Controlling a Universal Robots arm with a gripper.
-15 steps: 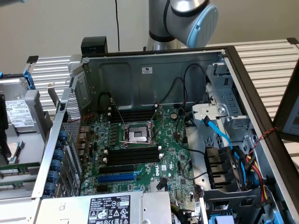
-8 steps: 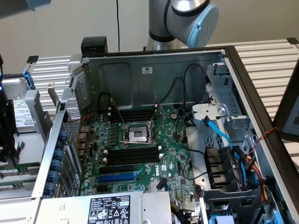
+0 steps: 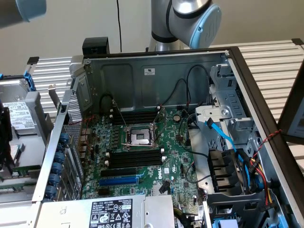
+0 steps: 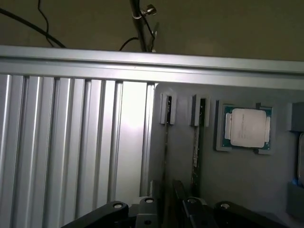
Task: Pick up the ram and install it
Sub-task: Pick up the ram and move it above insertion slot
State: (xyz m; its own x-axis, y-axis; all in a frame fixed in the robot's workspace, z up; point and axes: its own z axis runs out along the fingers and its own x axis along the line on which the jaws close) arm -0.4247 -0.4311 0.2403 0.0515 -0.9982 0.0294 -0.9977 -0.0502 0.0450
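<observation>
Two thin green ram sticks stand on edge in grey holders on a grey tray (image 4: 237,175): one ram (image 4: 166,142) and a second ram stick (image 4: 195,147) beside it. My gripper (image 4: 166,192) hovers over the first one, open, with a finger on each side of the stick's line and nothing held. In the exterior view the open computer case holds the green motherboard (image 3: 175,161), with long black memory slots (image 3: 135,158) below the processor socket (image 3: 140,137) and another black slot pair (image 3: 135,117) above it.
A processor chip (image 4: 247,128) sits in its own holder on the tray. Grooved aluminium table (image 4: 71,142) lies beside the tray. In the case there are a blue slot (image 3: 118,180), loose cables (image 3: 223,137), a drive cage (image 3: 228,95) and steel walls. The arm's blue-capped joint (image 3: 204,19) stands behind the case.
</observation>
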